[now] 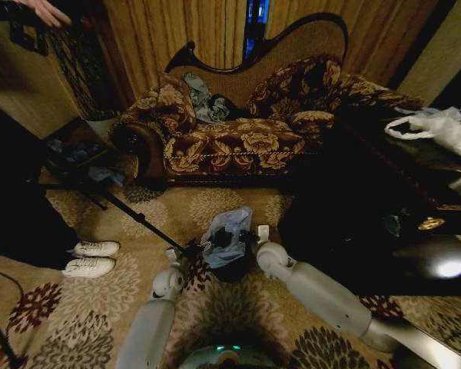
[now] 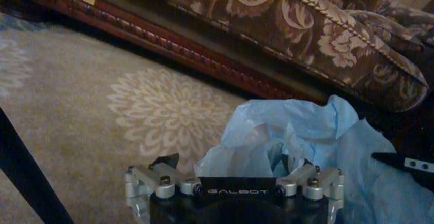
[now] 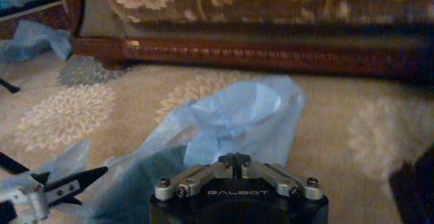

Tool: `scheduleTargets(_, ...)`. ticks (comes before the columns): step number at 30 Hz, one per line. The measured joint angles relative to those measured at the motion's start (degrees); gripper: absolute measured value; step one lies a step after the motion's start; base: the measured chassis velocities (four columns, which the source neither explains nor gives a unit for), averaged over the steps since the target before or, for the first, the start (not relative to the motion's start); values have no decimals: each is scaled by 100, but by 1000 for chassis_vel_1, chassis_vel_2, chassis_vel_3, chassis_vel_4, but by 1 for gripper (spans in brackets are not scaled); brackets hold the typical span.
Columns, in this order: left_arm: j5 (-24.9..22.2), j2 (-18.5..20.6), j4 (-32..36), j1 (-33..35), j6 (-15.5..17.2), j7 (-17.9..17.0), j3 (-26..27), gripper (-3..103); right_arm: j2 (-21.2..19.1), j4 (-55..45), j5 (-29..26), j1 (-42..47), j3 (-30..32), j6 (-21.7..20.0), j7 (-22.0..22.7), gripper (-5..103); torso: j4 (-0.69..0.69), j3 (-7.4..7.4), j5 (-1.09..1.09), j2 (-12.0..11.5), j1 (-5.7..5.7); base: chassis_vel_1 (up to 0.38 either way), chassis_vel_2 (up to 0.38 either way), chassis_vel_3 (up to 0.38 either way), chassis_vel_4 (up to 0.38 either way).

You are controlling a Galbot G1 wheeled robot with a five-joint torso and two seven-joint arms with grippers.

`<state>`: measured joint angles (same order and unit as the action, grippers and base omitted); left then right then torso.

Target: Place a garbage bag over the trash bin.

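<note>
**Both grippers at the bagged bin on the carpet**

The trash bin [image 1: 232, 265] stands on the patterned carpet [image 1: 215, 207] just in front of the robot, between the two arms and a little way from the floral sofa [image 1: 238, 142]. The pale blue garbage bag [image 1: 229, 231] is draped over and bunched above the bin, its crumpled film rising from the rim on the sofa side, with the dark opening showing in the middle.

The left gripper [image 1: 190, 250] sits at the bin's left edge. In the left wrist view its fingers [image 2: 164, 161] are spread wide apart, with the bag's film [image 2: 298, 132] lying between and beyond them; nothing is pinched.

The right gripper [image 1: 255, 237] is at the bin's right edge. In the right wrist view its fingertips [image 3: 233, 159] meet, pressed together at the edge of the bag [image 3: 230, 112]; whether film is caught between them I cannot tell.

A white plastic bag [image 1: 446, 127] lies on the dark tabletop [image 1: 415, 177] to the right. A pair of white shoes [image 1: 92, 257] stands on the carpet at the left.
</note>
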<state>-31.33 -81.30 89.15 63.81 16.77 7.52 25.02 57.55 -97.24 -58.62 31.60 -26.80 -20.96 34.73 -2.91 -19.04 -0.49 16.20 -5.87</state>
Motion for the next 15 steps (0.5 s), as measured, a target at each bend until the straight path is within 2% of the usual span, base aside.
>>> scheduleTargets(3, -1, 3, -1, 0, -14, 0, 1, 100, -42, 9, 305, -12, -68, 54, -110, 0, 0, 0, 0, 0, 0, 0, 0, 0, 0)
scheduleTargets(4, -11, 3, -2, 0, -26, 1, 2, 100, -89, 34, 694, -24, -139, 114, -250, 0, 0, 0, 0, 0, 0, 0, 0, 0, 0)
scheduleTargets(6, -20, 3, -1, 0, -28, 2, 2, 100, -112, 50, 876, -29, -168, 140, -311, 0, 0, 0, 0, 0, 0, 0, 0, 0, 0)
scheduleTargets(8, -34, 5, 16, 5, -32, 5, 2, 100, -176, 119, 1448, -40, -233, 207, -488, 0, 0, 0, 0, 0, 0, 0, 0, 0, 0)
scheduleTargets(11, -39, 5, 32, 13, -33, 6, 2, 100, -210, 170, 1694, -44, -248, 236, -571, 0, 0, 0, 0, 0, 0, 0, 0, 0, 0)
scheduleTargets(13, -57, 6, 72, 32, -34, 11, 0, 100, -324, 322, 2248, -63, -289, 331, -804, 0, 0, 0, 0, 0, 0, 0, 0, 0, 0)
scheduleTargets(15, -63, 6, 75, 32, -34, 11, 0, 100, -368, 362, 2409, -65, -295, 387, -890, 0, 0, 0, 1, 0, 0, 0, 0, 0, 0)
